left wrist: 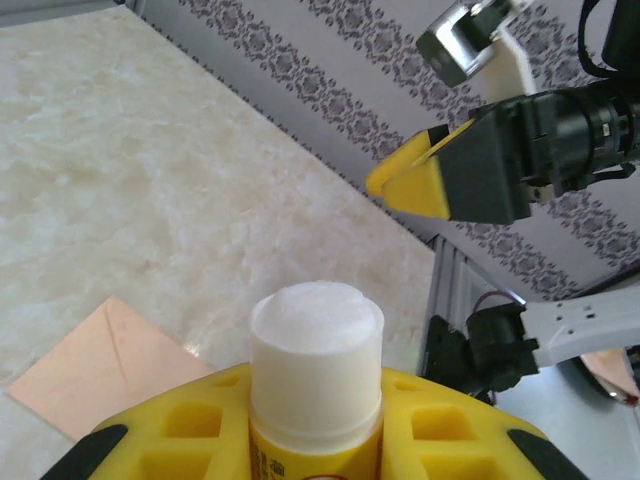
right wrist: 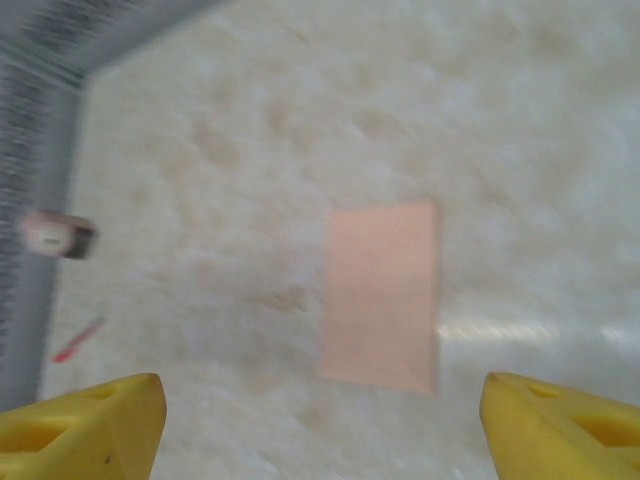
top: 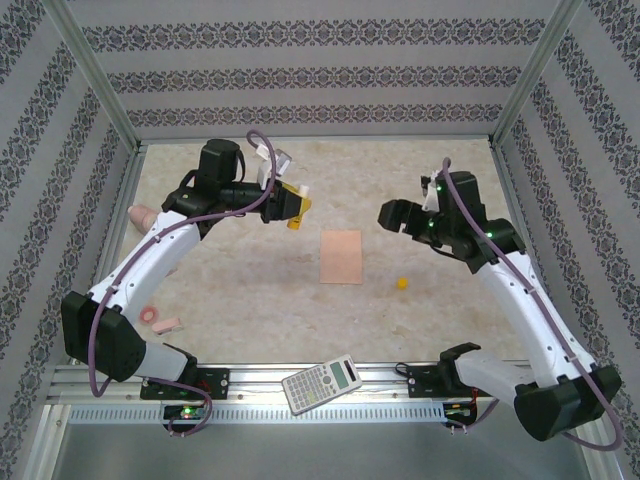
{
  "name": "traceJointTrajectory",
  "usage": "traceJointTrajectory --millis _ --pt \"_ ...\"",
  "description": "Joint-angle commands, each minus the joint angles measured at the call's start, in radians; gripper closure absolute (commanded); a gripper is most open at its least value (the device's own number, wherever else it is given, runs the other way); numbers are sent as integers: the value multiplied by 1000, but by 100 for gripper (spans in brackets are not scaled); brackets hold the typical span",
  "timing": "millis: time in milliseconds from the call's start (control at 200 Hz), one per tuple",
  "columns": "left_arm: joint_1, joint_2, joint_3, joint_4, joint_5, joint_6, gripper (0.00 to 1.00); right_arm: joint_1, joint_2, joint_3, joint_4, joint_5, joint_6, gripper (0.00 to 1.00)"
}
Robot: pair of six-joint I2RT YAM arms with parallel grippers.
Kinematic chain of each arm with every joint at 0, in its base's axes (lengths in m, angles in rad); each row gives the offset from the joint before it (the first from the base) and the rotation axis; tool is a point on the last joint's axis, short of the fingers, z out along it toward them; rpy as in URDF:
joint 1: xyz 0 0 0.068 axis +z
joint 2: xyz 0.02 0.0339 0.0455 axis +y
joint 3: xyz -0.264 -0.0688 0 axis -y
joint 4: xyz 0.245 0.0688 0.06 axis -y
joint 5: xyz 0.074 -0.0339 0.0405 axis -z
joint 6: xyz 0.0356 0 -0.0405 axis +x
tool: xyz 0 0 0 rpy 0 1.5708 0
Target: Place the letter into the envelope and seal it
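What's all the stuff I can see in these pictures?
envelope: one, peach-pink, flat in the middle of the table
glue stick: one, white with a yellow label, uncapped, in the left end effector
small round piece: one, yellow, on the table right of the envelope
calculator: one, pale grey, on the metal rail between the arm bases
small flat thing: one, pink, beside the left arm, too small to name
table: one, beige marble pattern
left end effector: one, yellow fingers, shut on the glue stick
right end effector: one, yellow fingers, open, above the table
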Motion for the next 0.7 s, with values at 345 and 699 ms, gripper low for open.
traceJointTrajectory --millis 345,699 --pt "-16 -66 -163 -28 -48 97 100 5 59 -289 -96 272 102 23" --pt "-16 -31 -189 15 -16 89 100 5 136 -399 40 255 170 35"
